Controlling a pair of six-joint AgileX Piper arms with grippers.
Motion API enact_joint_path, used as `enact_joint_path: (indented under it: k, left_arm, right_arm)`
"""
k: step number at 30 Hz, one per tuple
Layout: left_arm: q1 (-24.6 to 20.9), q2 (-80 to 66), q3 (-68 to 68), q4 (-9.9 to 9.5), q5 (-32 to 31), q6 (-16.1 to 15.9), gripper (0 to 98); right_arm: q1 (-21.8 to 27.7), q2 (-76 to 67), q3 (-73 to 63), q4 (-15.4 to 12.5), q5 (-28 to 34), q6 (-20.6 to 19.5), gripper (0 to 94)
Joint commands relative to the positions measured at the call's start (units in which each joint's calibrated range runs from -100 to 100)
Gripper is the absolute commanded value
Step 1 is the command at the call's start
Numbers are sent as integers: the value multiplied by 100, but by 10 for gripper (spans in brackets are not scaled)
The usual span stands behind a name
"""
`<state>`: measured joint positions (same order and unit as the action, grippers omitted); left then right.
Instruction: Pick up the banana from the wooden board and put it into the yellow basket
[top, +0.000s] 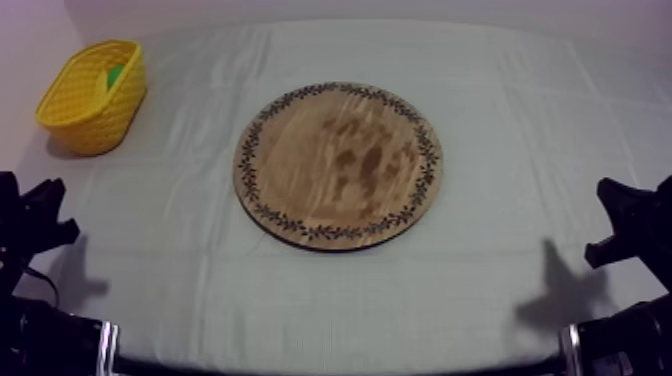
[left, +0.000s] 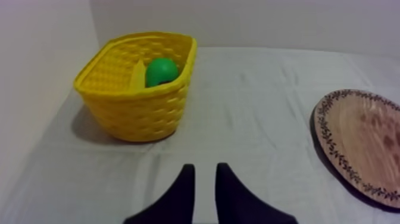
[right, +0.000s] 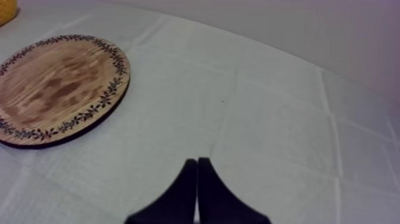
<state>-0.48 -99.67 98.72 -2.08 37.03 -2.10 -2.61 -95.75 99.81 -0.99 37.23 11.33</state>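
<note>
A table (top: 520, 150) draped in a grey-white cloth is seen, and at its middle a round wooden board with a patterned leafy rim (top: 338, 165) is laid flat. A yellow basket with lattice walls (left: 140, 113) is set upright near the table's far left corner, well apart from the board. The two black arms are found low at the near edge, one at each side. The left end effector (left: 205, 168) is released, its two black fingers held apart with nothing between them, and it is pointed toward the basket. The right end effector (right: 197, 159) is clenched on nothing, its fingers pressed together into a narrow wedge over the cloth beside the board. Inside the basket a round green toy fruit (left: 161, 70) is lodged, and just beside it a pale yellow banana (left: 138, 74) is partly seen, mostly hidden by the basket wall.
</note>
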Motion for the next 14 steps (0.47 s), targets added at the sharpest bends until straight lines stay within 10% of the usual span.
enact_joint_path:
  k: [1, 9, 14]
  left_arm:
    - [-4, -5, 5, 0, -12, -47, 120]
    - [-6, -7, 86, 0, -274, 1189, 24]
    - [-6, -7, 93, 0, -295, 1387, 5]
  right_arm:
    - [1, 0, -3, -1, 3, 0, 3]
    - [1, 0, -3, -1, 3, -2, 3]
    - [1, 0, -3, -1, 3, -2, 3]
